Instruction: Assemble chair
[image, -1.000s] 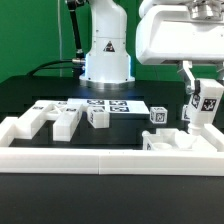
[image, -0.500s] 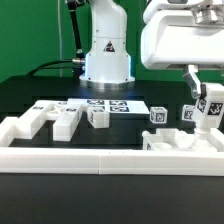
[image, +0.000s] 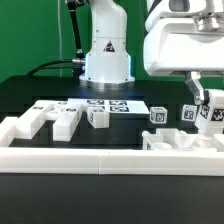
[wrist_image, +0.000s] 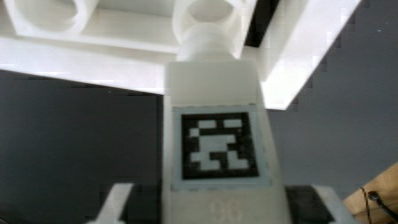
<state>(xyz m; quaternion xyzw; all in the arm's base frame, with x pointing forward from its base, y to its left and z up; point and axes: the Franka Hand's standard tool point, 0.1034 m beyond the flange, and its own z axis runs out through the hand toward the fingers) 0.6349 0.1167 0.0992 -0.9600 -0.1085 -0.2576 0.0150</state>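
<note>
One end effector (wrist_image: 217, 208), jaws about half open, clamped on tagged white chair leg (wrist_image: 217, 100).

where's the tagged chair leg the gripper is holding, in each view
exterior view: the chair leg is at the far right edge, held in the gripper just above the table.
wrist view: the chair leg fills the centre, its far end pointing at a white part with round holes.
shared landmark: the black-and-white tag on the leg's face, large in the wrist view.
</note>
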